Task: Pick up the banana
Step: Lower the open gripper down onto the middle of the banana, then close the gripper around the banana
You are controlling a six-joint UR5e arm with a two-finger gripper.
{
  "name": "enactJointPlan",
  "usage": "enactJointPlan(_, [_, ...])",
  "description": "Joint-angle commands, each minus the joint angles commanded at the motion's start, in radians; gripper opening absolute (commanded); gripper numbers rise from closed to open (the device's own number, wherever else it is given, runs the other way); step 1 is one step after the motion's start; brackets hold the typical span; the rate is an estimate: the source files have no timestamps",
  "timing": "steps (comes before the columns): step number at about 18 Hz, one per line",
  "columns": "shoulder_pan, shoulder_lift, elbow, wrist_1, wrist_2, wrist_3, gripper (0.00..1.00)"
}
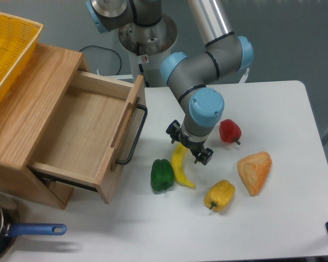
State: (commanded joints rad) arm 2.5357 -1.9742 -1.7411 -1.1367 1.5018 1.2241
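Centrally, the gripper [189, 144] hangs from the arm [206, 106] directly over the upper end of the banana [181, 168], its two dark fingers spread, one [172, 132] to the left of that end and the other [205, 156] to its right; the claw is released, and neither finger touches the fruit. The banana lies flat on the white table [273, 218], near its middle, curving from beneath the gripper down to a pointed tip at lower right. A green pepper [162, 175] sits just beside the banana on its left, apparently touching it. A yellow pepper [220, 195] lies near the banana's lower tip, to the right and apart from it. A red pepper [229, 131] rests to the right of the gripper, and an orange wedge-shaped item [255, 171] lies below the red pepper, beside the yellow one. At left stands a wooden cabinet [22, 109] with its drawer [87, 131] pulled open, a black handle [133, 136] on the drawer front. A yellow basket [8, 49] sits atop the cabinet, and a pot with a blue handle [35, 230] shows at the lower left corner.
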Motion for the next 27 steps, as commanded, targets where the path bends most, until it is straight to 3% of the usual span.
enactJointPlan(16, [-0.025, -0.035, -0.021, 0.072, 0.006, -0.003, 1.00])
enactJointPlan(27, [-0.026, -0.051, -0.029, 0.074, 0.009, -0.003, 1.00])
